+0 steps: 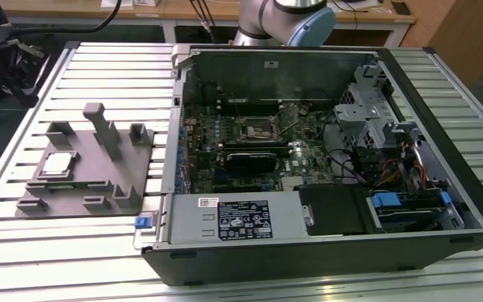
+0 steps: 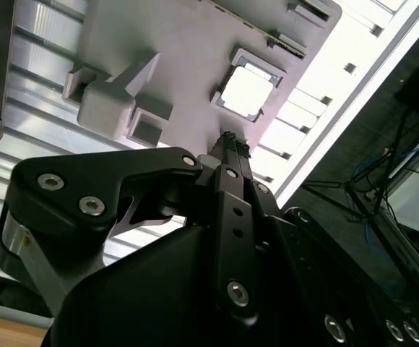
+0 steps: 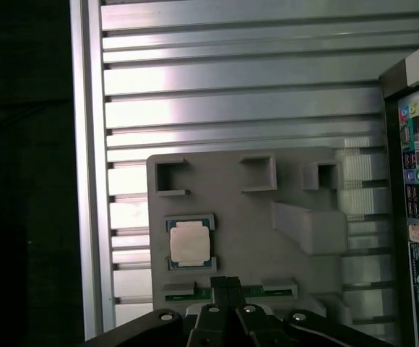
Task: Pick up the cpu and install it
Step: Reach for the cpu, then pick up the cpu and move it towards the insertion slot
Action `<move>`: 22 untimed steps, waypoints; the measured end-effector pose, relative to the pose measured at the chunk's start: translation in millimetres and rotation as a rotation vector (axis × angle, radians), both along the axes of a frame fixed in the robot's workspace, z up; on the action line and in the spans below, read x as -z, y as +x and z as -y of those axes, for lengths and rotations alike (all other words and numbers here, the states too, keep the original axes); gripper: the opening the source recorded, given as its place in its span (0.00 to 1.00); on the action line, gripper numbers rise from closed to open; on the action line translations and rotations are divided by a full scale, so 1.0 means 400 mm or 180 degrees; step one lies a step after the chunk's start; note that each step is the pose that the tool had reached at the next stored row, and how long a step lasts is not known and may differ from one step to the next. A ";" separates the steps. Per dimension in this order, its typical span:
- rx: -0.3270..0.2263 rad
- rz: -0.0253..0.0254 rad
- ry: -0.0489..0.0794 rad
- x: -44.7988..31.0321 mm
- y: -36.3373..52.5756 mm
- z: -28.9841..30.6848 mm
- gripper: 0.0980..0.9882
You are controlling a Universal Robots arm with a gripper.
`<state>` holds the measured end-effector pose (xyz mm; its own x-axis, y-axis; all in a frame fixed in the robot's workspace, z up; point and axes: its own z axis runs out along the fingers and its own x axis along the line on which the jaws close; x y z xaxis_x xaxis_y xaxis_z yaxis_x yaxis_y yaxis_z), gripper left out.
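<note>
The cpu (image 1: 57, 165) is a small silvery square chip lying flat in a framed pocket of the grey fixture plate (image 1: 86, 192), at the exterior view's left. Both wrist views look down on the cpu (image 2: 247, 92) (image 3: 190, 242) from well above. My gripper (image 3: 224, 284) (image 2: 232, 139) hangs over the fixture's edge beside the chip, clear of it, with its two dark fingers pressed together and nothing between them. The black socket frame (image 1: 254, 129) sits on the motherboard inside the open computer case (image 1: 326, 248).
The fixture plate carries several upright grey blocks (image 1: 105, 129) around the chip's pocket. Everything rests on a ribbed aluminium table (image 1: 99, 69). Inside the case are a drive cage (image 1: 367, 119), cables and a labelled power supply (image 1: 241, 217). The arm's base (image 1: 283, 19) stands behind the case.
</note>
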<state>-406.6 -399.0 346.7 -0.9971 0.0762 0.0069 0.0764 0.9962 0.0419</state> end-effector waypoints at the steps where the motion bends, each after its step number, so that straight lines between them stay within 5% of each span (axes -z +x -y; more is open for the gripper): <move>1: 0.0000 0.0000 0.0000 0.000 -0.004 0.000 0.01; 22: 0.0000 0.0000 0.0000 0.013 -0.065 0.000 0.01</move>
<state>-432.5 -399.0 341.5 -0.9971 0.0761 0.0068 0.0763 0.9962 0.0420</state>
